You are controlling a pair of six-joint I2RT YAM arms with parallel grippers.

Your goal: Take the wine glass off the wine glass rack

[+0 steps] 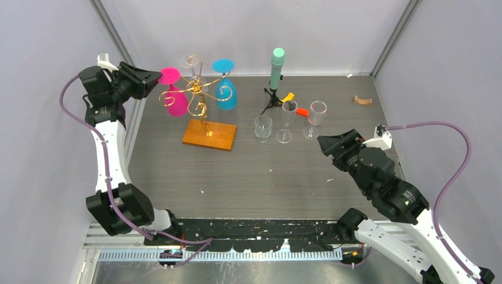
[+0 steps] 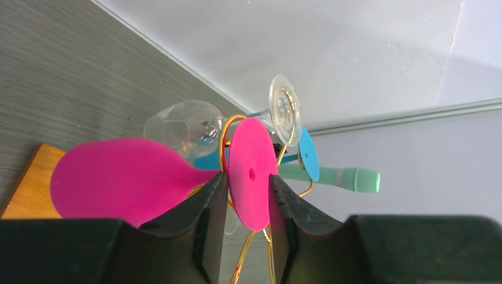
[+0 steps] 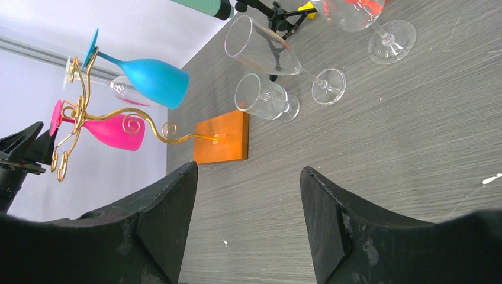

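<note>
The wine glass rack [image 1: 201, 97] is a gold wire stand with scroll arms on an orange-brown wooden base [image 1: 209, 135] at the back left. A pink wine glass [image 1: 176, 102], a blue wine glass [image 1: 225, 92] and a clear one [image 1: 190, 61] hang on it upside down. My left gripper [image 1: 157, 76] is at the pink glass's foot. In the left wrist view the pink foot disc [image 2: 251, 171] sits between the fingers of the left gripper [image 2: 248, 177] and touches both. My right gripper [image 1: 322, 142] hovers open and empty at the right, also in its wrist view [image 3: 248, 171].
A mint-green cylinder on a black tripod [image 1: 277, 68] stands at the back centre. Three clear glasses [image 1: 263, 127] [image 1: 287, 118] [image 1: 315, 115] stand right of the rack, with small yellow and orange pieces [image 1: 288, 96] behind them. A brown scrap [image 1: 362, 100] lies far right.
</note>
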